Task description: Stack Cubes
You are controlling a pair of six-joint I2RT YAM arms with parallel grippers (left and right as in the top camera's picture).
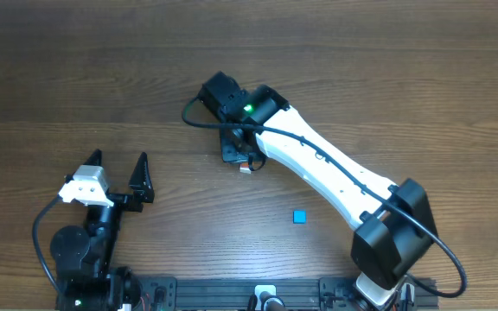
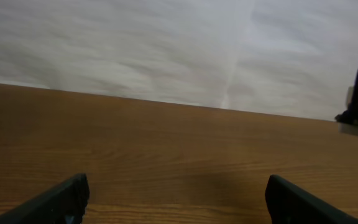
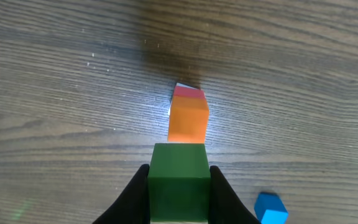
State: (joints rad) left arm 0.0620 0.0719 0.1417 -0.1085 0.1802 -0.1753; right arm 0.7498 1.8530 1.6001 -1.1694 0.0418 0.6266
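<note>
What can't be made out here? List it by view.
Top view: the right gripper hides part of the orange cube and most of the red cube.
Right wrist view: the green cube in that gripper overlaps the orange cube, so contact or gap cannot be told.
Right wrist view: a pale sliver beside the red cube is too small to identify.
Right wrist view: the blue cube is cut by the edge.

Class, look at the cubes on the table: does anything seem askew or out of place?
Nothing spilled or damaged. The orange cube seems slightly twisted on the red cube. The blue cube lies apart, unstacked, while the right gripper holds the green cube.
</note>
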